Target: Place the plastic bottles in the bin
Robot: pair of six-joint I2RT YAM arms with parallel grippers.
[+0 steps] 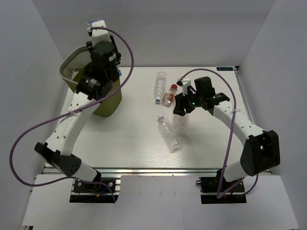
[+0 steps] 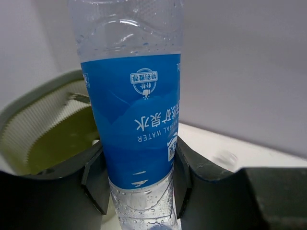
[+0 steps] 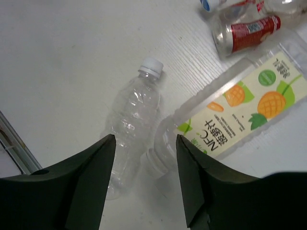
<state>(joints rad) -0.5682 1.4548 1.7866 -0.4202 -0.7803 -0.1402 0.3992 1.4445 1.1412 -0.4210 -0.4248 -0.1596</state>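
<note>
L gripper [image 2: 139,178] is opening around blue bottle [image 2: 134,110] mid-label at bin [image 2: 29,108] rim (probably light and slick), while R gripper [image 3: 144,175] is gaping empty, well off bin.

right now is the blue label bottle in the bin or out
Out. The left end effector is opening around the blue-labelled bottle at its label, with the rim of the bin just beyond.

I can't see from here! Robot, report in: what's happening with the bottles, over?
Left jaws opening around blue-labelled bottle, at the bin rim. Right jaws open above juice-label bottle. Nothing seen in the way.
</note>
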